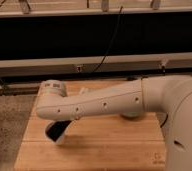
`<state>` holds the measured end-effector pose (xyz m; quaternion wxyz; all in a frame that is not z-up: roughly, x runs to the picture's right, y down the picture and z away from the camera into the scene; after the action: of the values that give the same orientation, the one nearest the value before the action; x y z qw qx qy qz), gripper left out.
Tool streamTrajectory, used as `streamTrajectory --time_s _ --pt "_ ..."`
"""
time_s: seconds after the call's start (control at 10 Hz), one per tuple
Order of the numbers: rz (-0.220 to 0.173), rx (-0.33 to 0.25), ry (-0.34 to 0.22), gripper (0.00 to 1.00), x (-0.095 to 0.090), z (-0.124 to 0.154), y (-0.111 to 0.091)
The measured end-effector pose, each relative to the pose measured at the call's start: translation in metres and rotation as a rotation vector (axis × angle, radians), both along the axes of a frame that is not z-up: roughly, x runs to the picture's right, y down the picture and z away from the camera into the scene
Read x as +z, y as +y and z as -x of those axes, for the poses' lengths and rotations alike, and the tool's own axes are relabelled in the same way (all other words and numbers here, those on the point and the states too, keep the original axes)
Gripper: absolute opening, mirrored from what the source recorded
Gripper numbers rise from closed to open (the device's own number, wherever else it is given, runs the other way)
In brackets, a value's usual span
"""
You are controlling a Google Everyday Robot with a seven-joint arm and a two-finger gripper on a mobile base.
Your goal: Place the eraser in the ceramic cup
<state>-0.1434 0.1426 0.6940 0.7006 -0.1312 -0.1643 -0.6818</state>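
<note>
My white arm [104, 102] reaches from the right across the wooden table [104, 147] to its left side. The dark gripper [56, 131] hangs below the wrist, well over the table's left part. A pale rounded object [133, 115] peeks out under the forearm near the table's middle right. It may be the ceramic cup, but most of it is hidden. The eraser is not visible; the arm and gripper may be covering it.
The table's left edge drops to a speckled floor [6, 130]. Behind the table runs a low metal rail [89, 62] with a dark cable [111, 42] hanging down. The robot's body [181, 130] fills the right side.
</note>
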Motion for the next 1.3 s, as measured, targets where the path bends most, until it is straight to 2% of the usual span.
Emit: streamTrajectory --time_s 0.2,0.3,0.6,1.0,1.1,1.3 --pt "-0.001 0.004 -0.006 0.17 0.0006 0.0016 -0.0005" --pt "-0.001 0.007 -0.009 0.17 0.0011 0.0021 -0.0005" --pt "0.001 0.012 -0.014 0.35 0.0021 0.0017 -0.0006" --pt "0.004 0.018 -0.022 0.29 0.0039 0.0004 -0.0005" --pt "0.005 0.019 -0.025 0.21 0.0042 0.0013 0.0001" --pt "0.007 0.02 -0.03 0.16 0.0052 0.0018 0.0007"
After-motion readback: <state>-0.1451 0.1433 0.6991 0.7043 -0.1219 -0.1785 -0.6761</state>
